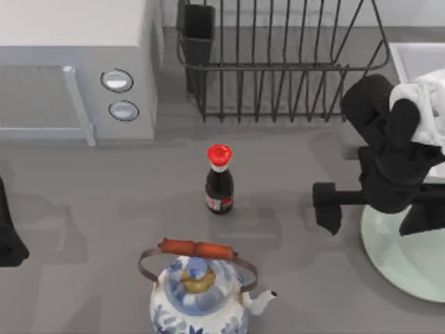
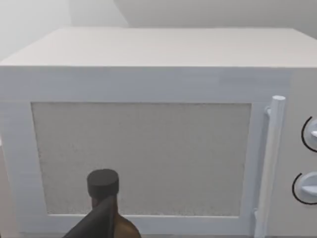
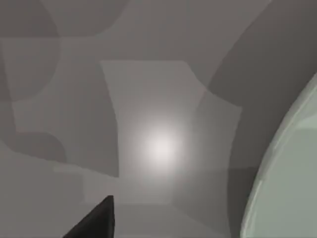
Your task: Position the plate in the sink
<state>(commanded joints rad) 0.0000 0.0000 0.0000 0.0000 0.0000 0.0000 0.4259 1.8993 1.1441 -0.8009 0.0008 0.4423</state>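
I am looking down on a dark grey counter (image 1: 83, 188). My right arm reaches in from the right side, and its black right gripper (image 1: 332, 205) hangs just left of the large, round, pale mint-green plate (image 1: 410, 261), above the bare counter. I cannot tell whether its fingers are wide or narrow. In the right wrist view the plate's smooth pale rim (image 3: 287, 168) curves along one edge, with grey counter beside it and one dark fingertip (image 3: 96, 220) at the frame's edge.

The plate lies flat on the counter at the near right, partly under my right arm. The light grey-white rectangular sink (image 1: 414, 62) sits at the far right, behind the arm; the plate is not in it.

The black wire dish rack (image 1: 278, 62) stands at the far middle, just left of the sink. A white boxy microwave (image 1: 69, 69) with two round dials fills the far left. A small dark glass sauce bottle (image 1: 219, 181) with a red cap stands upright at the centre. Near me, a blue-and-white patterned ceramic kettle (image 1: 201, 299) with a brown handle sits at the near middle, spout pointing right.

My left arm is parked at the left edge of the counter, where a bit of black shows (image 1: 8, 236). The left wrist view faces the microwave door (image 2: 143, 158), with a dark-capped brown bottle (image 2: 104, 191) close in front of it.
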